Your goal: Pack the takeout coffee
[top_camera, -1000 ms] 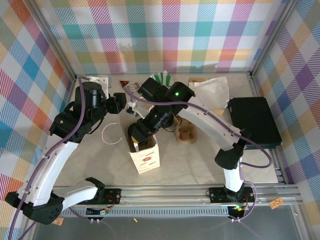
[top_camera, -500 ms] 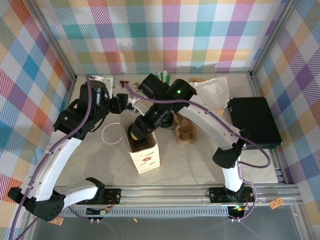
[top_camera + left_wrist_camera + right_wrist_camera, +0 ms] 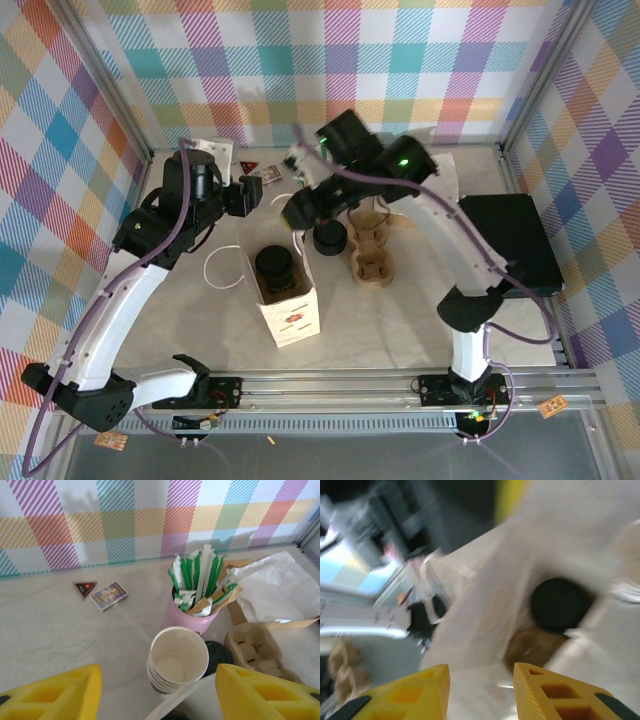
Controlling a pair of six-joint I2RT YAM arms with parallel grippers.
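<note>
Standing upright inside the bag (image 3: 296,322), takeout coffee (image 3: 277,265) points straight up; left fingers (image 3: 55,696), right fingers (image 3: 400,696) released.

takeout coffee (image 3: 277,263) body likely hidden, bag (image 3: 485,605) blurred

Your overhead camera looks down from the near edge across the whole table (image 3: 400,320). Your left wrist camera sits high and faces the far wall (image 3: 150,525). Your right wrist camera, blurred, looks closely into the bag (image 3: 485,580), which the overhead camera also sees.

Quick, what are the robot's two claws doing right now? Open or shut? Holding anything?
Left gripper: open, holding nothing.
Right gripper: open, holding nothing.
</note>
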